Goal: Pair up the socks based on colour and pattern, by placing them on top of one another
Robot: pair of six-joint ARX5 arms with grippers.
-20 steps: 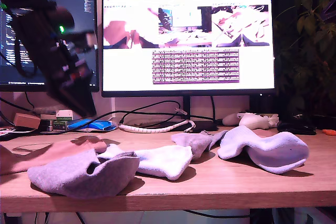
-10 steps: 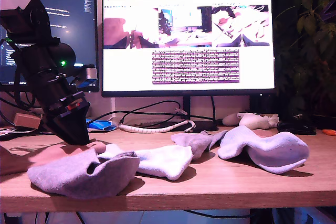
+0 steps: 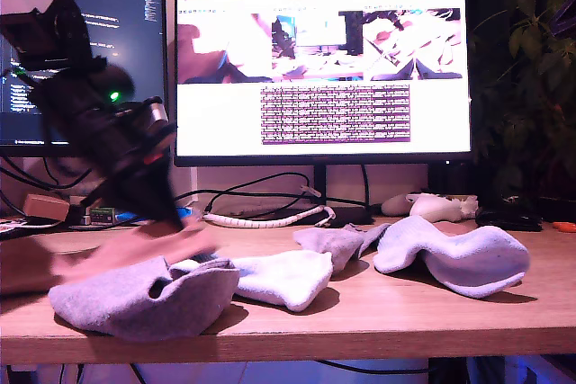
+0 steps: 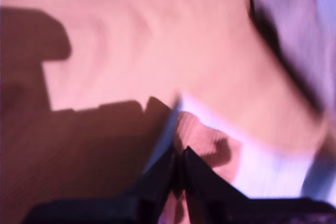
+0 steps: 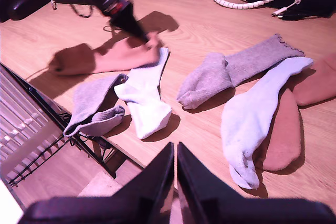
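Wooden worktop (image 3: 378,312), two monitors (image 3: 322,74) behind. Your first gripper (image 4: 178,163): fingers pinched on pink sock (image 5: 100,59) at exterior view's left. Your second gripper (image 5: 175,171): fingers together, empty, high above other socks (image 5: 144,95).

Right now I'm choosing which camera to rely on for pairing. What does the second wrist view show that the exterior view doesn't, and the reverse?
Only the second wrist view: a second pink sock under the far white sock, and my second gripper, shut and empty. Only the exterior view: the monitor and plant. Both: my first gripper pinching the pink sock, and the near grey sock.
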